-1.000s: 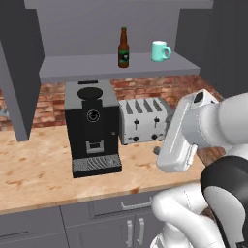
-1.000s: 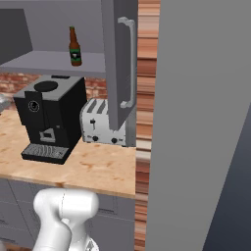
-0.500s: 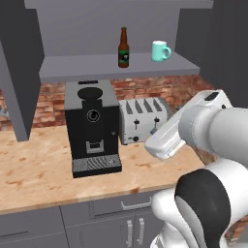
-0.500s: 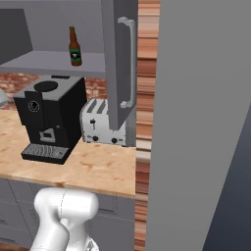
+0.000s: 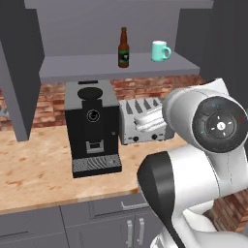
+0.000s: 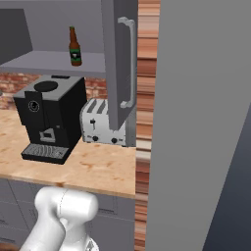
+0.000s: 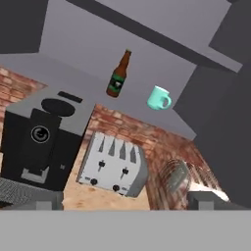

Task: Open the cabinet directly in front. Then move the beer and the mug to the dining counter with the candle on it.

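Note:
The cabinet [image 5: 116, 65] stands open, its left door [image 5: 19, 72] and its right door [image 6: 117, 59] swung out. On its grey inner shelf the brown beer [image 5: 123, 47] stands upright, left of the mint-green mug [image 5: 160, 51]. The beer [image 7: 119, 74] and the mug [image 7: 159, 98] also show in the hand view, a short gap between them. My gripper [image 7: 125, 200] is open and empty. It sits at about the shelf's height, short of the shelf, looking at both. The dining counter and the candle are out of view.
A black coffee machine [image 5: 93, 126] and a silver toaster [image 5: 145, 127] stand on the wood worktop [image 5: 38, 169] under the shelf, against a brick wall. My bulky white arm [image 5: 218, 126] is at the lower right. A tall grey panel [image 6: 206, 122] rises on the right.
The arm has swung and folded, its big joint now facing the left base camera, and the hand has risen, now showing in front of the toaster. Beer, mug and doors have not moved. The jaws stay open.

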Tool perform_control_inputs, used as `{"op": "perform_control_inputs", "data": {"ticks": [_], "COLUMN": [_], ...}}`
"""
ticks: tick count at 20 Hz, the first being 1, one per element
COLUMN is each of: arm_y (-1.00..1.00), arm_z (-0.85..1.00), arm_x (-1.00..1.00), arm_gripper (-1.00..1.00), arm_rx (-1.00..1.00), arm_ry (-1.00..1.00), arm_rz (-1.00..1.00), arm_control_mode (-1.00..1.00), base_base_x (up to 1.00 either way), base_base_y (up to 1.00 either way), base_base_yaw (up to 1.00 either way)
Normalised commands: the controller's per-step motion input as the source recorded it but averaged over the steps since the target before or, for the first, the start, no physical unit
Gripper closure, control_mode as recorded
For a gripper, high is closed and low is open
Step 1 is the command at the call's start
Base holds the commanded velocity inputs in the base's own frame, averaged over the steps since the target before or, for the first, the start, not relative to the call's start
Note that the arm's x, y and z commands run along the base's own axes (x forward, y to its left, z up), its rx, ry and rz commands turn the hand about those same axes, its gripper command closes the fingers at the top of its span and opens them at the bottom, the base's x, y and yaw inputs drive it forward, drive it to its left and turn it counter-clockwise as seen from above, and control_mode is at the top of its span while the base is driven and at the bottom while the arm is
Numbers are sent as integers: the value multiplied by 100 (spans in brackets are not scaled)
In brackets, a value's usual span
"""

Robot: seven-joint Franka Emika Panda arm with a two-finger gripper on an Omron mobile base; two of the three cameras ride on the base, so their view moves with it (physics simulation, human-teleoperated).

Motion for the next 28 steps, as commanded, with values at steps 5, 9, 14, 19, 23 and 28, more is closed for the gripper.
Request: {"op": "perform_control_inputs", "data": {"ticks": [5,9,14,19,23,28], "arm_y": [-35,-74,-46,-4,0,7], "arm_z": [9,3,26,40,20,3], "arm_x": [6,27,21,28,41,40], "arm_gripper": [-100,-100,-100,-100,-100,-100], "arm_rx": [9,25,28,17,0,0], "arm_ry": [-7,-2,0,0,2,0], "arm_rz": [0,7,3,0,-1,0], "arm_control_mode": [-100,-100,-100,-100,-100,-100], "base_base_x": [0,0,0,0,0,0], "base_base_y": [0,0,0,0,0,0], "base_base_yaw": [0,0,0,0,0,0]}}
